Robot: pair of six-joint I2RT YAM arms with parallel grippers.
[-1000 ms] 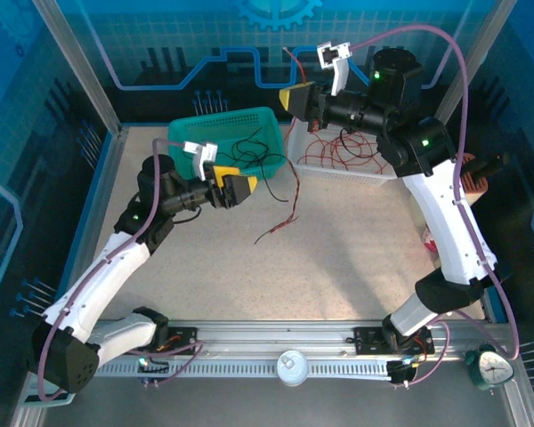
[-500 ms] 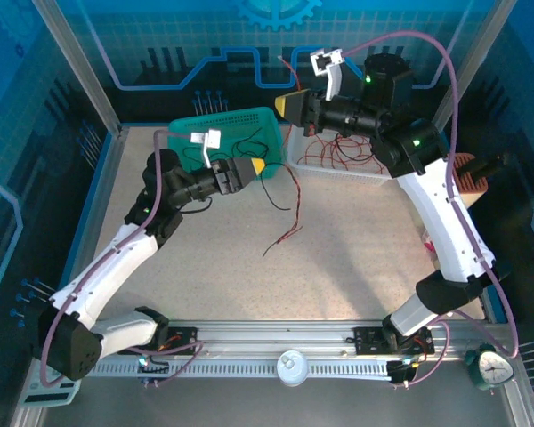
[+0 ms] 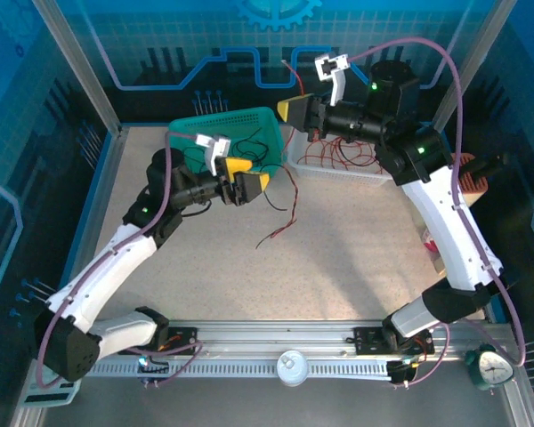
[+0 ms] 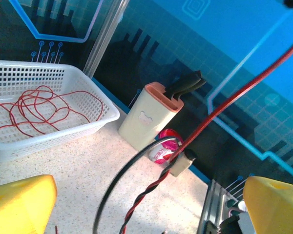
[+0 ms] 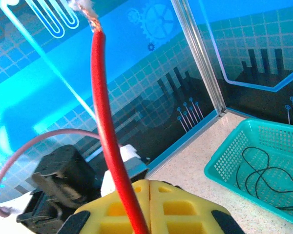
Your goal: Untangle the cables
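Untangling underway on the table (image 3: 338, 258).
The green basket (image 3: 222, 118) is holding black cables (image 3: 249, 147), the white basket (image 4: 95, 122) red cables (image 4: 34, 105); right gripper (image 5: 149, 184) is pinching a red cable (image 5: 107, 112), left gripper (image 3: 254, 183) is gaping around a twisted red-black pair (image 4: 146, 195).

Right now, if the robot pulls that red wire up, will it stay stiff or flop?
Probably floppy: the red wire hangs in curves down toward the table, twisted with a black wire. Likely light: the right gripper holds it by a pinch. Its short end stands straight, so slightly springy.
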